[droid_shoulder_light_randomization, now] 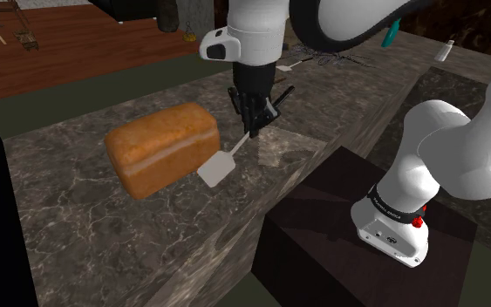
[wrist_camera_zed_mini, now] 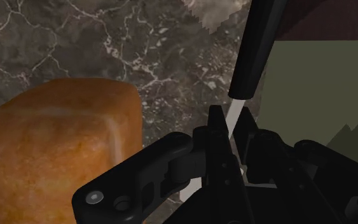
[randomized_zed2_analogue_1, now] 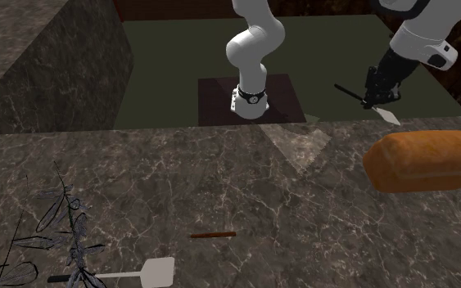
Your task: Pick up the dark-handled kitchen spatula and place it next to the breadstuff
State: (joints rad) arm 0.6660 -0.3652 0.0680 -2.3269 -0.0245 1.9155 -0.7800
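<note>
**A:** Which step is this?

**B:** The carry, I'd say, close to the set-down. The gripper [droid_shoulder_light_randomization: 252,125] is clamped on the spatula [droid_shoulder_light_randomization: 216,166], its fingers pinching the pale shaft just below the dark handle.

**A:** And where does the spatula sit?

**B:** It is over the counter [droid_shoulder_light_randomization: 104,227], by the edge nearest the stand [droid_shoulder_light_randomization: 322,235]. It hangs tilted, with the handle up toward the stand and the blade down. I can't tell whether the blade touches the stone, but it looks a little clear of it.

**A:** What's just beyond?

**B:** The loaf [droid_shoulder_light_randomization: 160,148] lies along that same edge. The blade is just beside its long side, near one end, not touching.

**A:** So what's left?

**B:** Only the placing, by my reading. The next move should lower the spatula until the blade rests flat and keep it off the crust. It should bring the handle down before the fingers part. The edge is close, so a tilted release could tip the handle over the side.

**A:** Anything further off?

**B:** A second spatula [randomized_zed2_analogue_1: 156,271] lies flat near the far edge, well apart from the loaf. It needs no touching.
</note>
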